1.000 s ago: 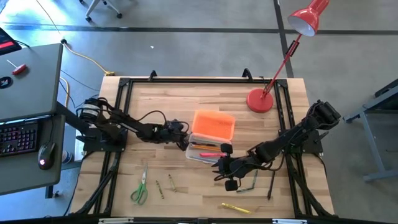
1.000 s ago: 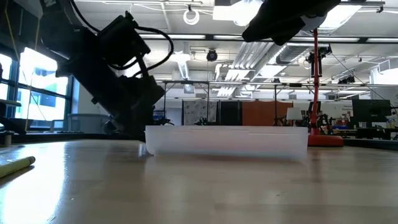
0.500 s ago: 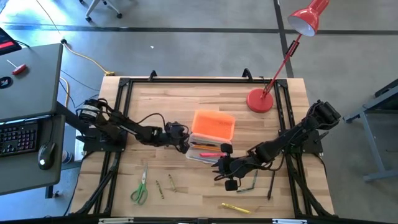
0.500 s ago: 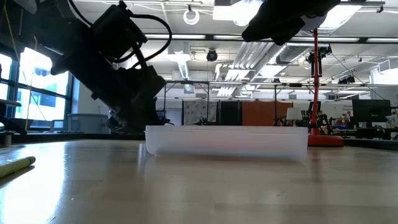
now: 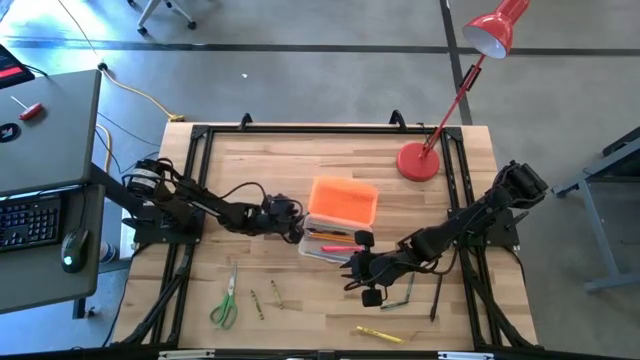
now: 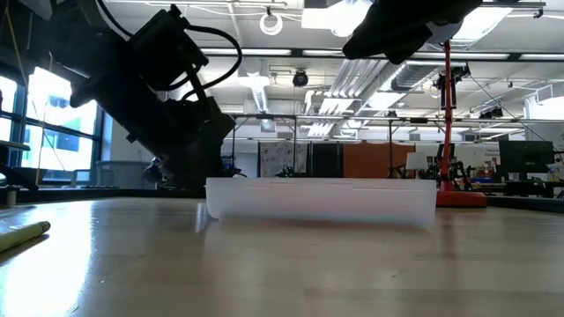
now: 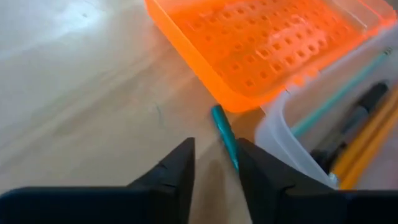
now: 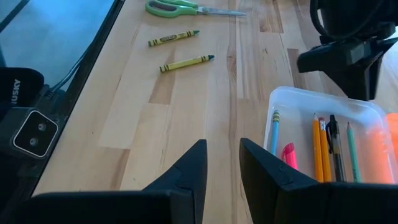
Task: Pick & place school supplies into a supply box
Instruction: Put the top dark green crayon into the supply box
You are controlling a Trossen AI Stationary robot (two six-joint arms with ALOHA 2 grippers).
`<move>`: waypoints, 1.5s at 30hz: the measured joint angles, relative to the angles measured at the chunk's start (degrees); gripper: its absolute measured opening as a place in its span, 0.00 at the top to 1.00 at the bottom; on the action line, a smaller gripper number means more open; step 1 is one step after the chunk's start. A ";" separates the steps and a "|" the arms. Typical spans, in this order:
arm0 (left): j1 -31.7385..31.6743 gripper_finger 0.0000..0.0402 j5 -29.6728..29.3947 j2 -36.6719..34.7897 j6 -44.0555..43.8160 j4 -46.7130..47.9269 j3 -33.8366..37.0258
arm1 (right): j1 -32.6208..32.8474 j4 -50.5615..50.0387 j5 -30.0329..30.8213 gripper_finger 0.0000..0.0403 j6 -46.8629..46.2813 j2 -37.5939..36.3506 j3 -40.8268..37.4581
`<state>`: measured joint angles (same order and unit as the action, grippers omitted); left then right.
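A black block at the table edge carries white lettering reading "HUSKY" (image 8: 17, 86); the crayon labels are too small to read; the green-handled scissors (image 5: 225, 303) lie on the pale plank table (image 5: 260, 160), two crayons (image 5: 265, 297) just beside them; the left gripper (image 5: 291, 219) sits low against the supply box (image 5: 335, 245), its dark fingers (image 7: 176, 174) slightly parted, a thin teal pencil (image 7: 224, 135) between them; the box is clear plastic with rounded corners, holding yellow, teal and black pens and a pink marker; its orange lid (image 5: 343, 200), dimpled in a grid, lies alongside; the right gripper (image 5: 362, 280) hovers at the box's near end, fingers (image 8: 186, 177) apart and empty; a round red lamp base (image 5: 418, 161) stands well apart.
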<state>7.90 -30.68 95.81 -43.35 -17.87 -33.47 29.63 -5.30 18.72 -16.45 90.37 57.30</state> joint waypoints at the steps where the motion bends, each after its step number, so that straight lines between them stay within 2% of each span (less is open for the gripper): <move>1: 0.00 0.60 -0.45 0.00 0.00 0.04 0.00 | 0.00 0.00 0.00 0.82 0.00 0.00 -0.01; 8: 0.02 0.52 -1.26 4.72 -0.47 -3.91 0.02 | 0.00 0.26 0.00 0.82 -0.04 0.00 -0.04; 12: 0.02 0.52 -1.39 7.24 -0.52 -5.60 -1.14 | -0.02 0.47 0.24 0.82 -0.09 0.00 -0.04; 20: 0.02 0.53 -3.04 6.89 -0.60 -5.31 -1.61 | -0.02 0.48 0.23 0.82 -0.61 0.00 -0.04; 27: 0.04 0.55 0.34 3.74 0.42 -5.87 -3.22 | -0.04 0.48 0.69 0.82 -0.15 0.00 -0.04; 32: 0.00 0.58 4.87 4.56 3.05 -6.03 -6.66 | -0.04 0.50 2.81 0.82 0.00 0.00 -0.04; 39: 0.02 0.62 3.81 4.75 2.82 3.37 -9.13 | -0.02 0.92 2.50 0.82 -0.07 0.00 -0.04; 45: 0.00 0.63 3.35 4.59 -2.62 7.11 -9.74 | -0.02 0.92 2.36 0.82 -0.03 0.00 -0.04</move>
<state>7.90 -27.32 100.40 -45.97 -10.76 -43.21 29.61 -4.38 21.08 -16.48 90.37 57.25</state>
